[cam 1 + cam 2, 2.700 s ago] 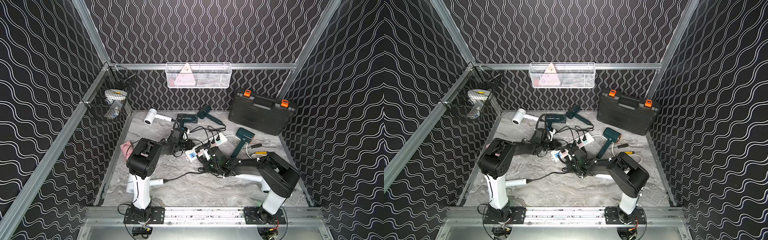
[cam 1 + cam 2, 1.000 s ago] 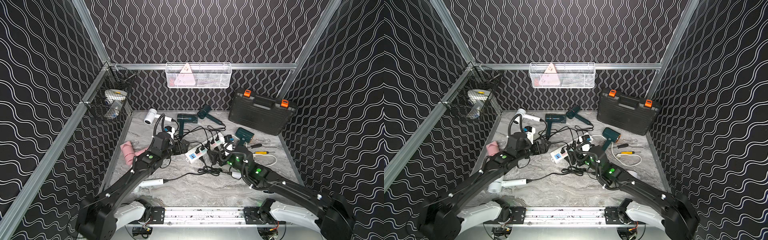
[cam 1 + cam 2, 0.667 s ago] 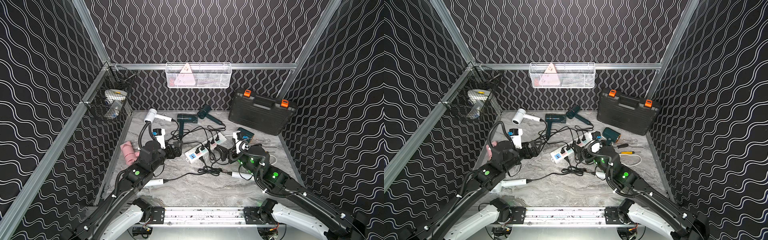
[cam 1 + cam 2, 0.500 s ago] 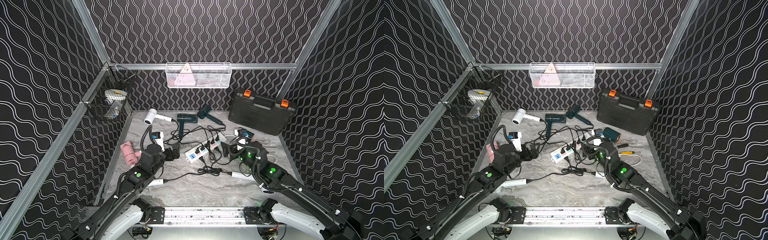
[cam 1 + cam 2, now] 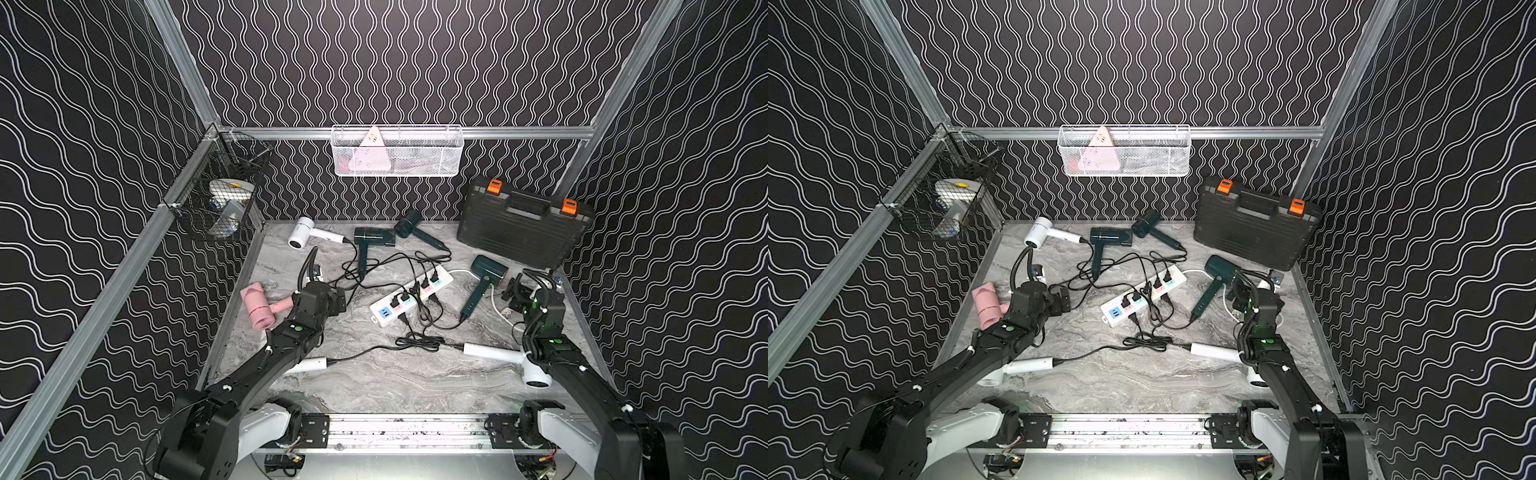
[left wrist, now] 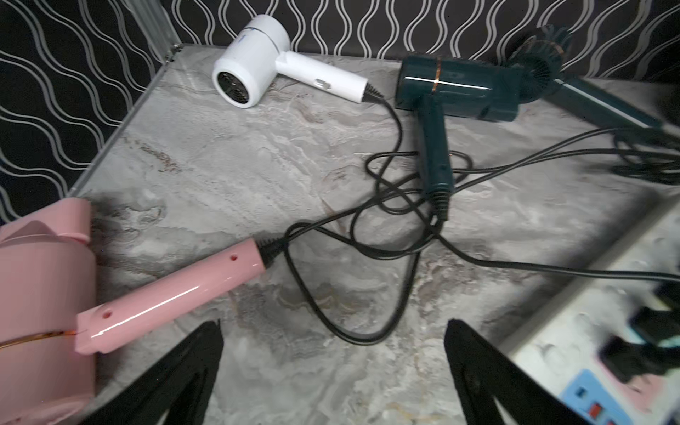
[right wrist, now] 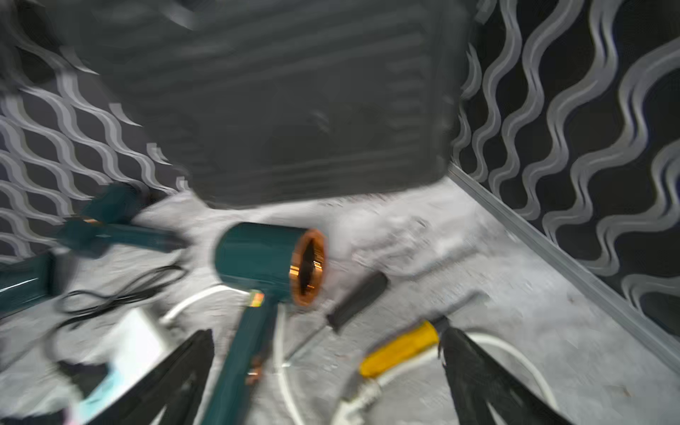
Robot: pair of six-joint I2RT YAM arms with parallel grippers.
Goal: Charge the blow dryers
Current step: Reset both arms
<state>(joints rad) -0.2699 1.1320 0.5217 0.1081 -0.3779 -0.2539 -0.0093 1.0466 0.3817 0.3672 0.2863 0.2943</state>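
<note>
Both arms (image 5: pixel 266 365) (image 5: pixel 582 374) outstretched, jaws wide.

The left pincer (image 6: pixel 333 325) is seen spread wide above the surface (image 6: pixel 220 165); a pink blow dryer (image 6: pixel 165 298) is laid beside one finger, a power strip (image 6: pixel 588 349) beside the other.

Enclosure of 3 walls (image 5: pixel 395 62), all black with white wavy lines. Aluminium posts (image 5: pixel 181 62) run up 2 rear corners. Horizontal back rail (image 5: pixel 519 132) crosses rear wall; side rail (image 5: pixel 114 286) runs along left wall, seen in both top views. White wire basket (image 5: pixel 436 166) hangs from back rail, near centre. Black wire basket (image 5: pixel 195 220) hangs at rear left corner. Counter (image 5: pixel 374 382) grey-white marble pattern, matte. Metal track (image 5: pixel 407 428) spans near edge, bright glare on it. Light even, shadows soft.
</note>
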